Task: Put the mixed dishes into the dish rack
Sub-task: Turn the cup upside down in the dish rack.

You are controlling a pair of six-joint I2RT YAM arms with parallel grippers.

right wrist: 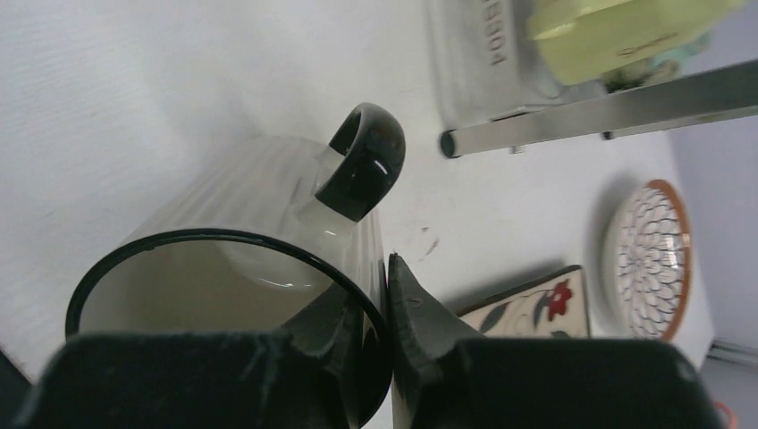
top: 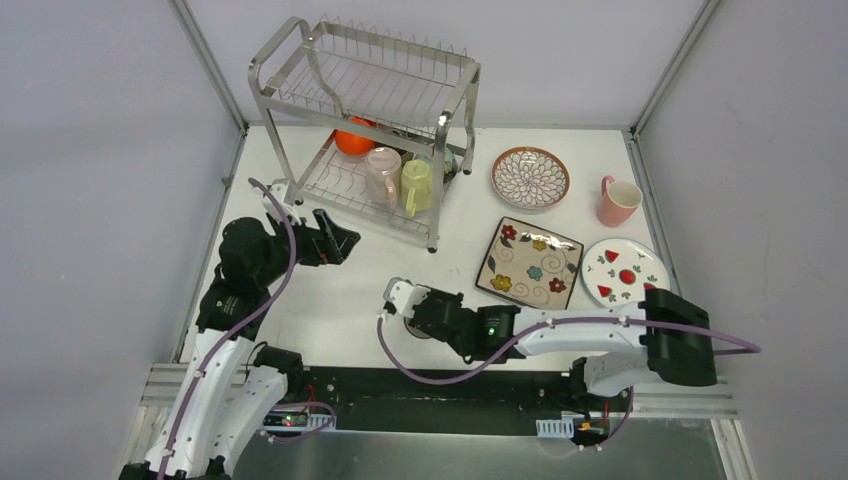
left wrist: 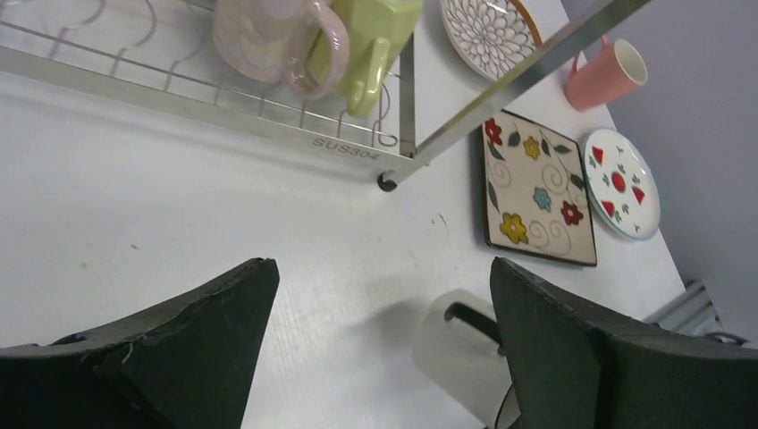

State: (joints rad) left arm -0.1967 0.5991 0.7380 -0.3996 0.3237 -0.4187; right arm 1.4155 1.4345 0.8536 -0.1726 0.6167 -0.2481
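Steel wire forms the rack [top: 370, 110], which stands at the far left of the white bench [top: 330, 300] in the overhead view. Its lower shelf holds an orange bowl [top: 353, 138], a pale pink mug [top: 382, 175] and a yellow-green mug [top: 417, 187], the two mugs side by side near the front right corner. To the right of the rack, out on the bench, are a brown-rimmed petal plate [top: 530, 178], an upright pink mug [top: 617, 201], a square flowered plate [top: 529, 262] and, just beside it, a white plate with red marks [top: 624, 271]. The left tool [top: 336, 238] hangs near the rack's front left leg, jaws apart and holding nothing. The right tool [top: 403, 297] reaches to the middle of the near bench, over a white mug [top: 412, 330] mostly hidden beneath it.

From the left wrist, the two dark fingers [left wrist: 206, 349] stand wide apart above bare bench. The white mug shows low on the right with its black handle. The rack's corner with the two mugs fills the top, and the plates lie to the right.

From the right wrist, the tool is clamped on the white mug's wall at its black rim, one finger inside and one outside, close to the handle. Whether the mug rests on the bench I cannot tell. The rack's leg and the yellow-green mug sit beyond it
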